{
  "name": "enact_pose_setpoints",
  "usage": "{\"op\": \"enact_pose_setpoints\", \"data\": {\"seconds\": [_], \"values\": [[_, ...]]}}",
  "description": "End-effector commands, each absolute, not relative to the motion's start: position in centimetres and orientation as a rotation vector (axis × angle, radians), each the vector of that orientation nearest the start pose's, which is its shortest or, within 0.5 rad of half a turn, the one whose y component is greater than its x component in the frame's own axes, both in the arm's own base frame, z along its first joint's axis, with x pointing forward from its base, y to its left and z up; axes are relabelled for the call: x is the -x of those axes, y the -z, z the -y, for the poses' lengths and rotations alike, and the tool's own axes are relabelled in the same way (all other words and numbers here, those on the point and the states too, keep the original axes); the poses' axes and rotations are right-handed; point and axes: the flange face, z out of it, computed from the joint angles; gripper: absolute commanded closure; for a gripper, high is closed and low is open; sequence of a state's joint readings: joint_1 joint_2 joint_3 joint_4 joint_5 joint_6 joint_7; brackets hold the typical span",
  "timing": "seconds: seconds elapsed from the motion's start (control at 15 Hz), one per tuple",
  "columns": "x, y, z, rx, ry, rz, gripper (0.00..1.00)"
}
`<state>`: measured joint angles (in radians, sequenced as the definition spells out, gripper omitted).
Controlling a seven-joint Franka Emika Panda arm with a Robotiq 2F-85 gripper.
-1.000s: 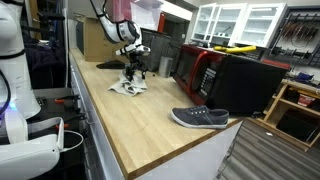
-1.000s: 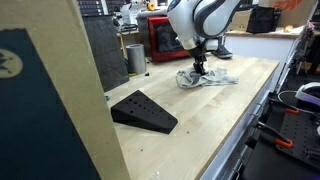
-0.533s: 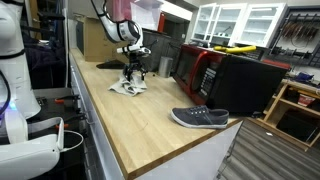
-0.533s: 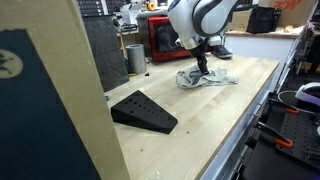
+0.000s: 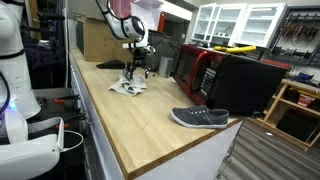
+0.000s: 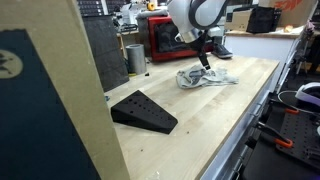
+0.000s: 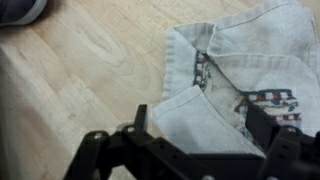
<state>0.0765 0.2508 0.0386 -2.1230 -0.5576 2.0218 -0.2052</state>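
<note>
Right beneath the pincer (image 7: 200, 128), its jaws apart, the cloth (image 7: 245, 60) sprawls ahead across the counter (image 7: 80, 90).

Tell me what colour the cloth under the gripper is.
Pale grey-beige cloth with some red-and-dark print; clearest in the wrist view.

Wrist view: rides just behind my fingers (image 7: 140, 128), facing down at a slant, very near the cloth (image 7: 240, 70) under them.
Exterior view: far from my fingers (image 5: 137, 68), looking along the surface (image 5: 130, 130) from beyond the shoe (image 5: 200, 118).
Exterior view: nearer, low, looking past the wedge (image 6: 143, 110) toward my fingers (image 6: 205, 60).
Shared: all three views show the cloth lying just below my fingers.
</note>
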Motion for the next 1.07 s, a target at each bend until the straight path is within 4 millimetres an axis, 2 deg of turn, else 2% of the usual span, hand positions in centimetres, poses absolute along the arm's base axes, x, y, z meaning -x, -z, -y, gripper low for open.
{"op": "enact_pose_setpoints", "data": {"seconds": [0.0,0.27,0.33,0.4,0.6,1.0], "values": [[-54.7,-27.5,-3.1,3.269,-0.695,1.157,0.0],[-55.2,-26.2,-3.2,3.269,-0.734,1.16,0.0],[-55.3,-25.9,-3.2,3.269,-0.745,1.155,0.09],[-55.5,-25.6,-3.1,3.269,-0.755,1.149,0.26],[-55.9,-24.8,-2.9,3.27,-0.78,1.133,0.49],[-56.6,-25.0,-2.6,3.267,-0.79,1.128,0.95]]}}
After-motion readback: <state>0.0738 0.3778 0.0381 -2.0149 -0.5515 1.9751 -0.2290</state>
